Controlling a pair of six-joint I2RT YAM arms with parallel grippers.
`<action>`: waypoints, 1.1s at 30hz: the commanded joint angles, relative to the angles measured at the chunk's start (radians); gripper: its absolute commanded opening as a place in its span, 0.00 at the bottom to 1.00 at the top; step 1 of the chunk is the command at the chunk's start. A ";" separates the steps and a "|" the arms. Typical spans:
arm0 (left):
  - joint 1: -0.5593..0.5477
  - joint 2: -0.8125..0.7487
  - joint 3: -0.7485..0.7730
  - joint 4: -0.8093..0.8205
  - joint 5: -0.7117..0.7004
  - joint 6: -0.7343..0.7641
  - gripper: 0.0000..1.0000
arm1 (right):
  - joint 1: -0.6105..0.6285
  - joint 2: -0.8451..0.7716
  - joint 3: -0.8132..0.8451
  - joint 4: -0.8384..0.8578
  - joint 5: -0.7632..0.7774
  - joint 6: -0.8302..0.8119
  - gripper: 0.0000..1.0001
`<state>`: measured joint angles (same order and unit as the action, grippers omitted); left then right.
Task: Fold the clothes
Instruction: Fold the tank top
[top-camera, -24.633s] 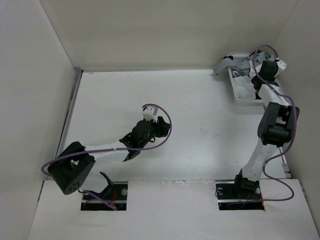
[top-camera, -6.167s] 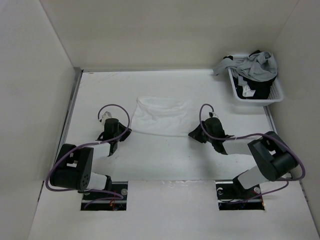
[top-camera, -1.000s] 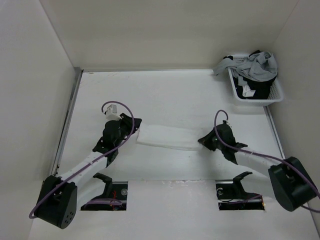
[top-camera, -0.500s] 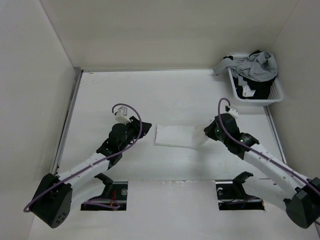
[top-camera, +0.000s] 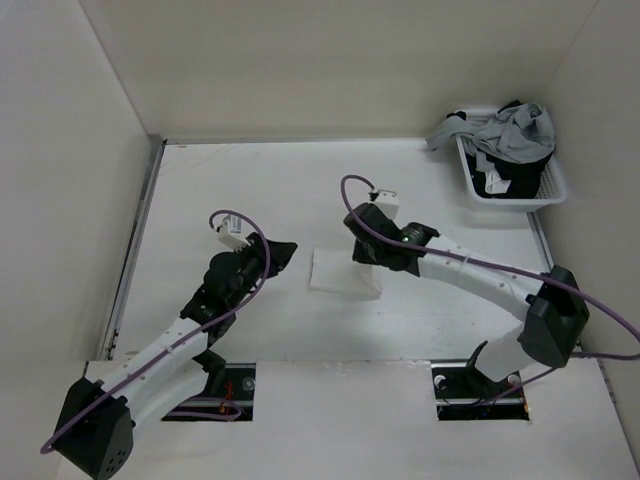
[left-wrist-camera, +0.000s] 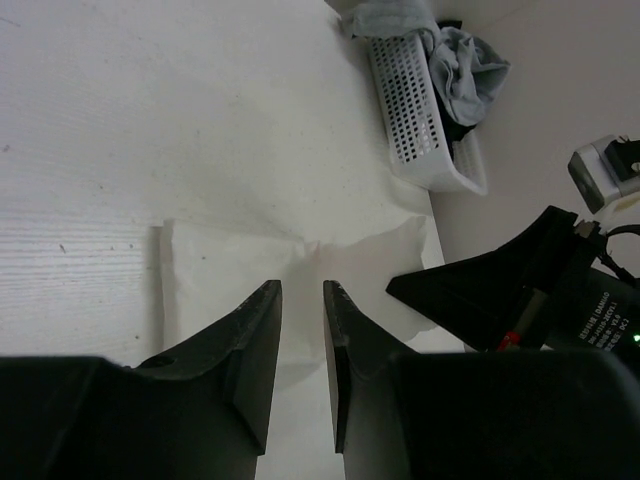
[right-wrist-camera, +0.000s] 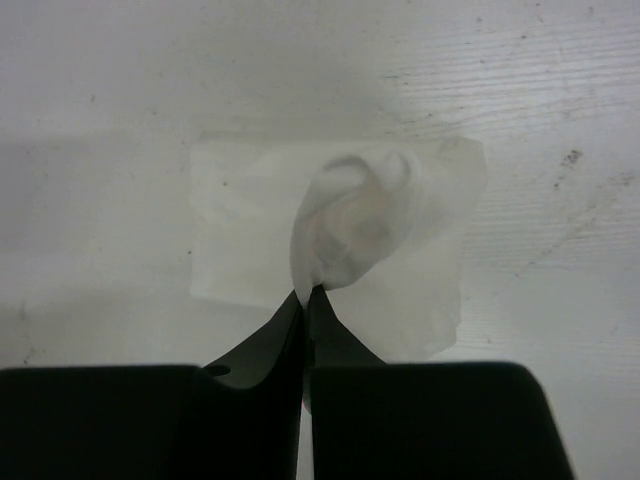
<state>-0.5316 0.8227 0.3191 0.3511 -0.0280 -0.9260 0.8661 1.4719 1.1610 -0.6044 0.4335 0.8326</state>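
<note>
The clothes (top-camera: 335, 272) lie as a small white folded pad in the middle of the table. My right gripper (top-camera: 363, 257) hangs over the pad's right part. In the right wrist view it (right-wrist-camera: 308, 291) is shut on a raised pinch of the white fabric (right-wrist-camera: 360, 215), which bulges up from the flat pad (right-wrist-camera: 240, 230). My left gripper (top-camera: 284, 249) sits just off the pad's left edge. In the left wrist view its jaws (left-wrist-camera: 302, 292) stand apart with nothing between them, above the clothes (left-wrist-camera: 215, 270).
A white basket (top-camera: 478, 182) full of grey and dark garments (top-camera: 510, 135) stands at the back right corner; it also shows in the left wrist view (left-wrist-camera: 405, 110). White walls close in the table on the left, back and right.
The right gripper has swung left across the table with the fabric's right end pinched, so the long white band has become a short pad. The left gripper stayed near the pad's left edge.
</note>
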 joint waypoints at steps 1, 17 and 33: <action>0.049 -0.057 -0.032 -0.011 0.026 -0.017 0.22 | 0.030 0.097 0.130 -0.057 0.036 0.023 0.06; 0.120 -0.048 -0.022 -0.017 0.089 -0.048 0.23 | 0.112 0.176 0.122 0.208 -0.041 0.060 0.42; -0.175 0.538 0.152 0.267 -0.047 0.030 0.12 | -0.149 0.247 -0.132 0.776 -0.418 -0.060 0.00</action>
<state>-0.7120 1.2881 0.4278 0.5293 -0.0532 -0.9157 0.7349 1.6760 1.0218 0.0006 0.1043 0.7780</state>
